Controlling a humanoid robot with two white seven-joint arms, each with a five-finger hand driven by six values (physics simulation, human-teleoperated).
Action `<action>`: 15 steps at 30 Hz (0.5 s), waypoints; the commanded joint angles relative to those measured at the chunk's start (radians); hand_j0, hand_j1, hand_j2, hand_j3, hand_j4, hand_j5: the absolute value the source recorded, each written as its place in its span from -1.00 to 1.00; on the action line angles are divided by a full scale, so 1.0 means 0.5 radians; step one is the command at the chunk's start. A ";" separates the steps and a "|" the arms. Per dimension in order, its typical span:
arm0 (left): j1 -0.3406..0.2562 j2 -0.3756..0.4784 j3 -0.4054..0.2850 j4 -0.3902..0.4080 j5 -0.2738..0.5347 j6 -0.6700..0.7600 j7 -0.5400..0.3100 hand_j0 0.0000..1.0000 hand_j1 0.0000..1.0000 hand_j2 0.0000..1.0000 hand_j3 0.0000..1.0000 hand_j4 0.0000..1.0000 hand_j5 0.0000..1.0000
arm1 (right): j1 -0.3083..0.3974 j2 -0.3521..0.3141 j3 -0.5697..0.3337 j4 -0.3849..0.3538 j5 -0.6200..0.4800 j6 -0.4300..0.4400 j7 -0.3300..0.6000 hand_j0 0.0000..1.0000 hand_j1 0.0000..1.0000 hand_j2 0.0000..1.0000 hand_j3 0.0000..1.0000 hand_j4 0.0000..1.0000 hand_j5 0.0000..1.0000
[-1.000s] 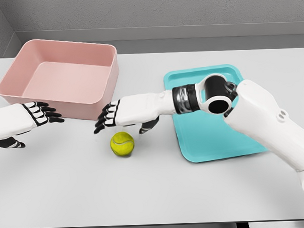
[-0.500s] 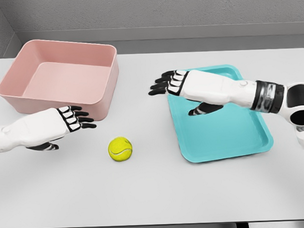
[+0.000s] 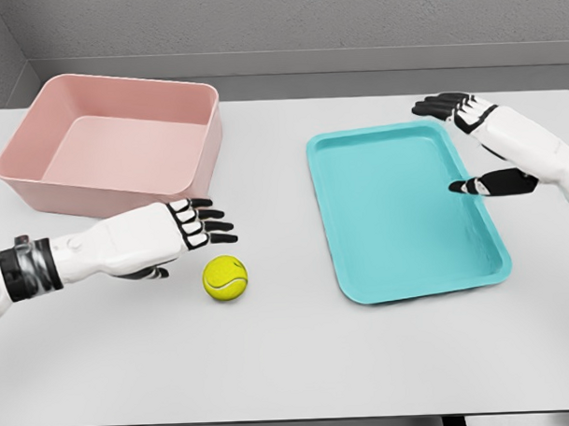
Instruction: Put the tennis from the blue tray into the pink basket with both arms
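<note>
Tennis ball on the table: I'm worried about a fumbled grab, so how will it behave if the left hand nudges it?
The tennis ball is round and rests free on the flat table, so a nudge would probably send it rolling. Its fuzzy surface should grip fairly well. The open left hand sits beside it, so a side touch is likely.

I see the left hand (image 3: 173,234) reaching in from the lower left, forearm nearly level, fingers extended and spread, holding nothing. My right hand (image 3: 483,141) sits at the far right, fingers open, thumb pointing inward, empty.
</note>
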 commanded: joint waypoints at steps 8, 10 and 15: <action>-0.120 -0.034 -0.266 0.003 -0.015 0.002 0.001 1.00 1.00 1.00 1.00 1.00 1.00 | -0.006 0.025 -0.046 0.175 -0.018 0.006 -0.001 1.00 1.00 1.00 1.00 1.00 1.00; -0.117 -0.034 -0.275 0.003 -0.015 0.002 0.001 1.00 1.00 1.00 1.00 1.00 1.00 | -0.006 0.028 -0.043 0.178 -0.018 0.006 -0.001 1.00 1.00 1.00 1.00 1.00 1.00; -0.144 -0.031 -0.330 0.006 -0.018 0.002 0.001 1.00 1.00 1.00 1.00 1.00 1.00 | 0.000 0.025 -0.043 0.175 -0.018 0.006 -0.001 1.00 1.00 1.00 1.00 1.00 1.00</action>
